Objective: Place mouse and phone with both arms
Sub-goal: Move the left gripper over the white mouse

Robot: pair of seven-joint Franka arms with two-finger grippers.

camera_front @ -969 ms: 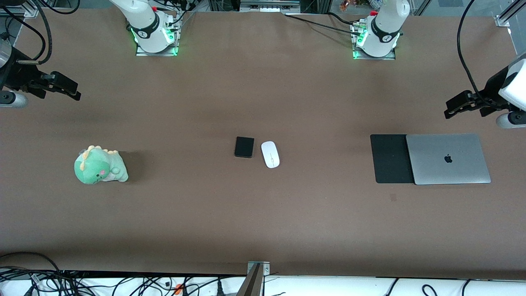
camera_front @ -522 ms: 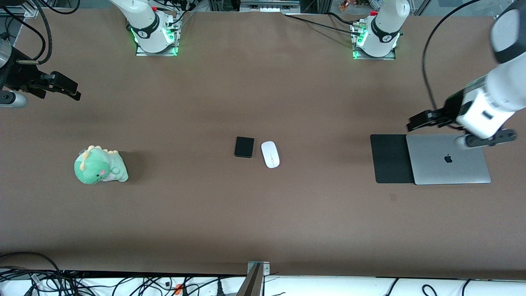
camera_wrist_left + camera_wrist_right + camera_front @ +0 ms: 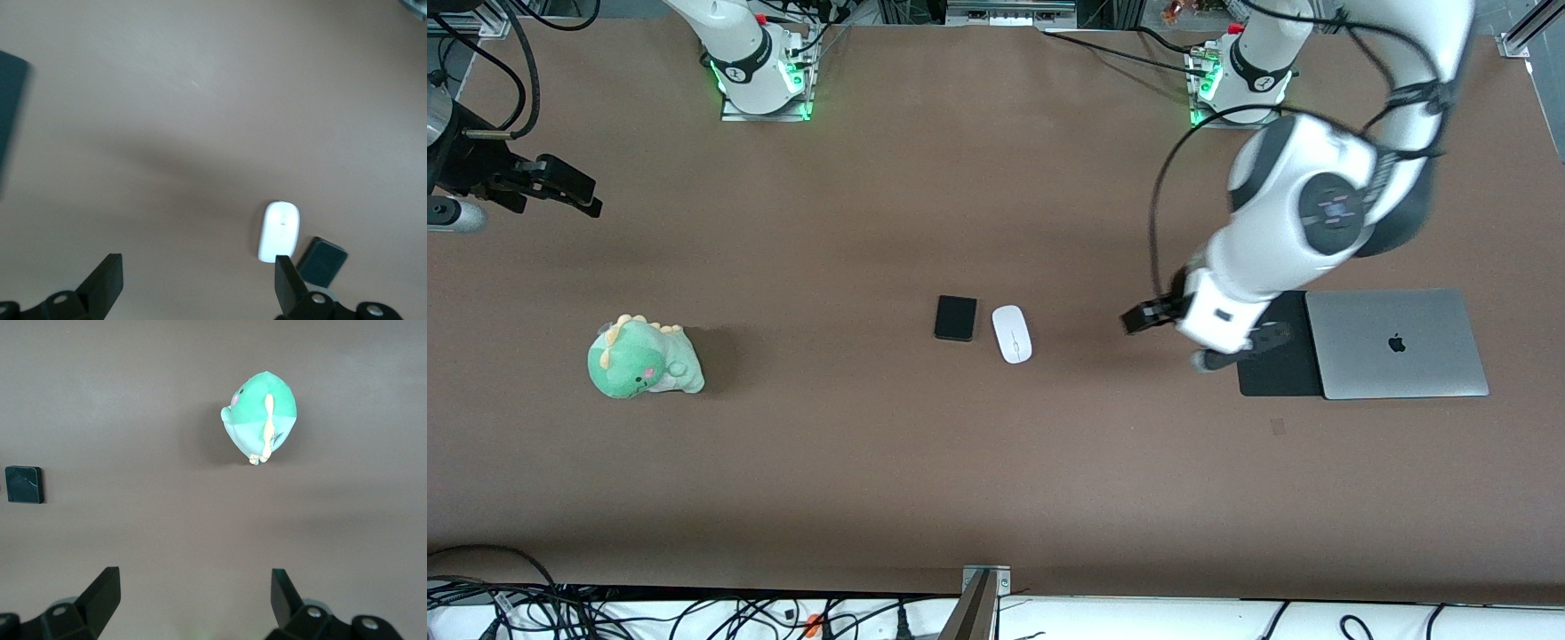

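Mouse (image 3: 1011, 333) lying flat mid-table in the front view, phone (image 3: 955, 317) just beside it at 9 o'clock, not held by anything. Left gripper (image 3: 1143, 317) up over bare table at roughly 3 o'clock of the mouse, short of the mouse pad (image 3: 1272, 356) and laptop (image 3: 1396, 342). Right gripper (image 3: 560, 187) waiting at 11 o'clock of the green plush (image 3: 645, 356). Can't really judge either jaw gap from up here.

Left wrist view sorts that out: fingers (image 3: 103, 283) spread wide, nothing between them, mouse (image 3: 279, 231) and phone (image 3: 321, 261) on the table below.

Right wrist view: fingers (image 3: 100, 593) spread wide too, holding nothing, with the plush (image 3: 260, 417) and phone (image 3: 24, 484) underneath.
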